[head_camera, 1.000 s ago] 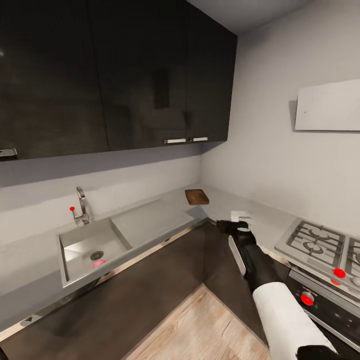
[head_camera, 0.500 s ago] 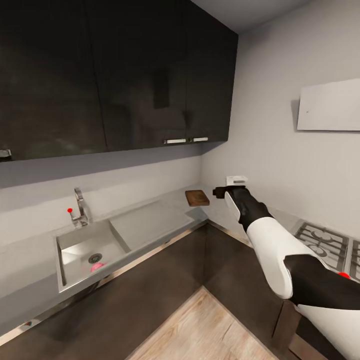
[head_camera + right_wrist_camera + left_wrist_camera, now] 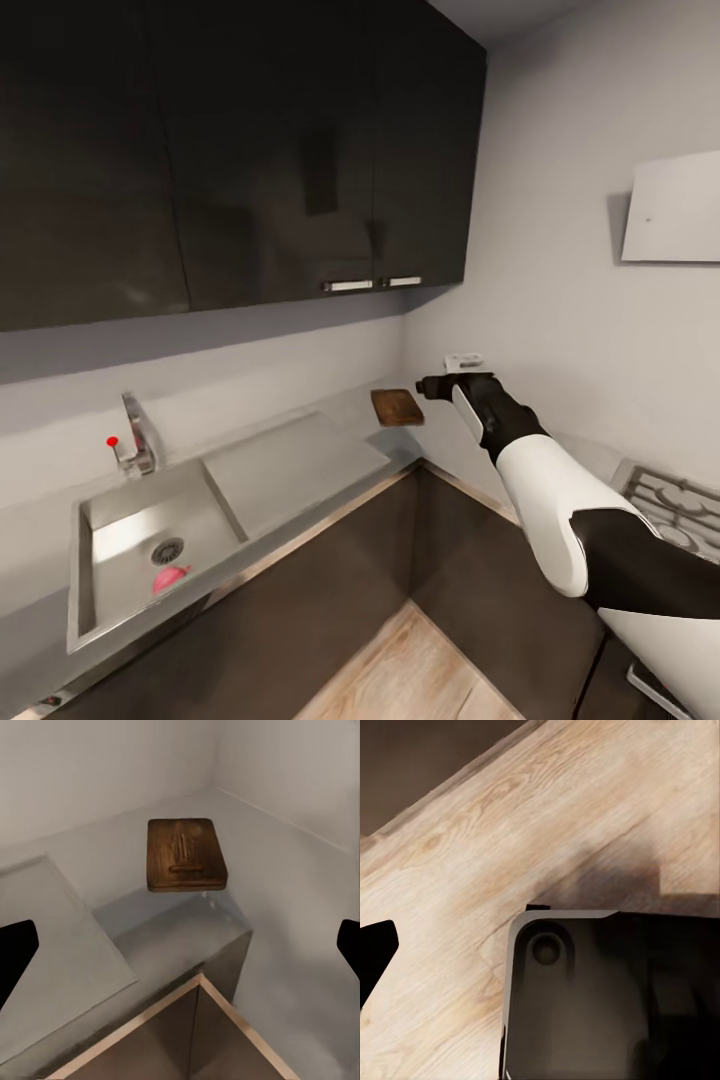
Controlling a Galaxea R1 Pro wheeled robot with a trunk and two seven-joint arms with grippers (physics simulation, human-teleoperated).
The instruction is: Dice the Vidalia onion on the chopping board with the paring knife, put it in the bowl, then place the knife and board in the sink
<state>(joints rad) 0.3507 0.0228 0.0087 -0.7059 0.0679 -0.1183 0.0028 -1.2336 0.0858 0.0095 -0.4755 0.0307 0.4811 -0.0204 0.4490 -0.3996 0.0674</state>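
Legible text, labels, brands, numbers, signs: none. The dark wall cabinets (image 3: 250, 150), steel sink (image 3: 110, 560), grey worktop (image 3: 300, 465) and dark brown wooden chopping board (image 3: 185, 853) carry no readable marking.

dark wall cabinets (image 3: 230, 150), stove (image 3: 675, 505), wood floor (image 3: 510, 832)

The Vidalia onion (image 3: 170, 579) lies in the sink (image 3: 105, 545) at the bench's (image 3: 290, 470) left, the chopping board (image 3: 397, 407) in its far corner.
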